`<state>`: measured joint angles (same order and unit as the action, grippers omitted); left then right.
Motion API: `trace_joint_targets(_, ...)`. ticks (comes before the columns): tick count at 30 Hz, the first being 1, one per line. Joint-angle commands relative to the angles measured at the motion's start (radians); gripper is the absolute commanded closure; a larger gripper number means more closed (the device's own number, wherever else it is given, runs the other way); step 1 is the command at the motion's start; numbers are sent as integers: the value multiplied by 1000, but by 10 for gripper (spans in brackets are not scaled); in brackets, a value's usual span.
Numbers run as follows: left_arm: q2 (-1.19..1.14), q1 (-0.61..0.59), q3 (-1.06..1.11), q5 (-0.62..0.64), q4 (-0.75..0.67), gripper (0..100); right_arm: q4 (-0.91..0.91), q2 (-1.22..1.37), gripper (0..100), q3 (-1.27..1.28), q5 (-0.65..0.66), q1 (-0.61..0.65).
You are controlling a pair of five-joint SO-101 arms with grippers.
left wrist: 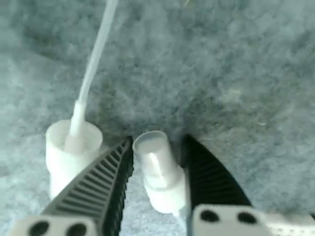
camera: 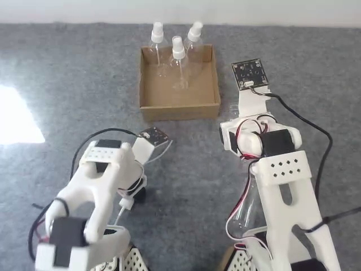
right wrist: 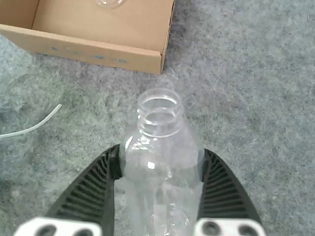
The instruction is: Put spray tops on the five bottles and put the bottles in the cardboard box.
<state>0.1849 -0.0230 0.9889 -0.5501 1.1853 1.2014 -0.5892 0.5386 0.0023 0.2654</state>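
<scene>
A clear bottle (right wrist: pixel 160 147) with an open neck and no top stands between the fingers of my right gripper (right wrist: pixel 161 152), which is shut on its shoulder. From above, another bottle (camera: pixel 246 208) shows under the right arm. My left gripper (left wrist: pixel 158 142) is down on the grey carpet, part open around a white spray top (left wrist: pixel 157 164) that lies between its fingers. A second spray top (left wrist: pixel 71 147) with a long dip tube (left wrist: pixel 93 64) stands just beside the left finger. The cardboard box (camera: pixel 179 107) holds three bottles with spray tops (camera: pixel 178 53) at its far side.
The box's near corner (right wrist: pixel 162 61) is a short way ahead of the held bottle. A thin white tube (right wrist: pixel 34 125) lies on the carpet between the arms. Bright light falls on the carpet at the far left (camera: pixel 17 121).
</scene>
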Motion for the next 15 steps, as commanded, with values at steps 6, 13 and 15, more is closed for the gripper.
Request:
trace_joint_targets(6, -161, -2, -134, 14, 37, 938, -15, -38, 913, -12, -8, -8)
trace_joint_targets(13, -68, -2, -150, 14, 87, 964, -15, -38, 913, -12, -8, -8)
trace_joint_targets(15, -25, -2, -162, 14, 126, 968, -15, -38, 913, -12, -8, -8)
